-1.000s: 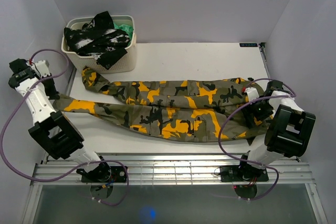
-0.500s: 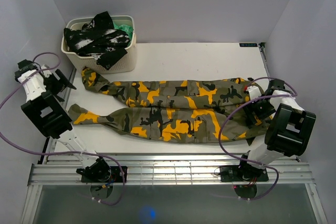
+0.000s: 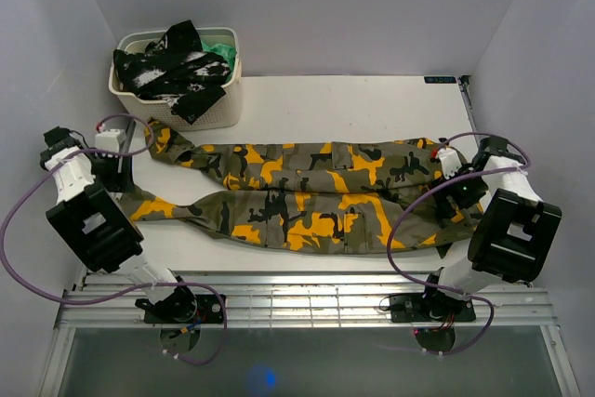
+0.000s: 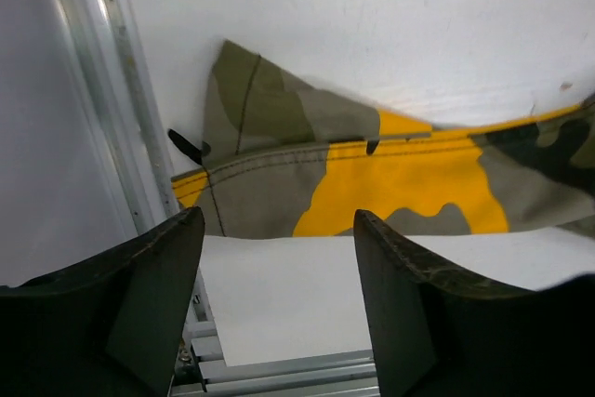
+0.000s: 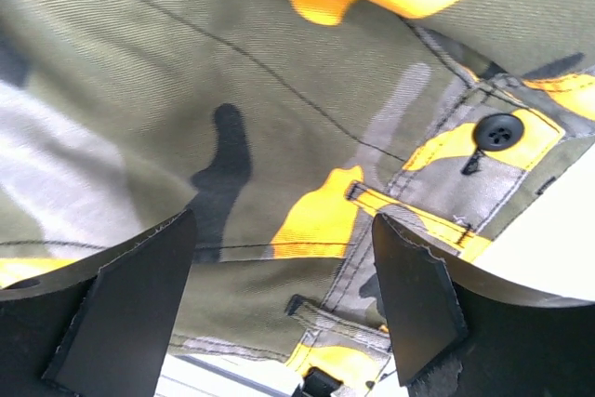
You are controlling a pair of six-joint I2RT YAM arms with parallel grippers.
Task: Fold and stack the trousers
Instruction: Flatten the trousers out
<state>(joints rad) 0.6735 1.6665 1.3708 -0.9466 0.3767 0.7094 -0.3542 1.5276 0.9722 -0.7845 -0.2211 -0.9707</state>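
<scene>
The camouflage trousers (image 3: 307, 188) lie flat across the table, waist to the right and both legs running left. My left gripper (image 3: 123, 177) hovers open just above the near leg's cuff (image 4: 307, 183), by the table's left edge. In the left wrist view its fingers (image 4: 279, 220) have the cuff's edge and bare table between them. My right gripper (image 3: 456, 188) hangs open over the waistband at the right. The right wrist view shows its fingers (image 5: 284, 225) spread above the waist cloth (image 5: 279, 90), close to a black button (image 5: 498, 130), gripping nothing.
A white basket (image 3: 218, 109) stands at the back left, holding a black-and-white mottled garment (image 3: 167, 67) and a green cloth (image 3: 221, 46). A metal rail (image 4: 102, 90) runs along the table's left edge. White walls close in on both sides.
The left gripper opened and let go of the near leg's cuff, which slid back rightward onto the table. The left arm then swung in over the cuff. The right arm barely moved.
</scene>
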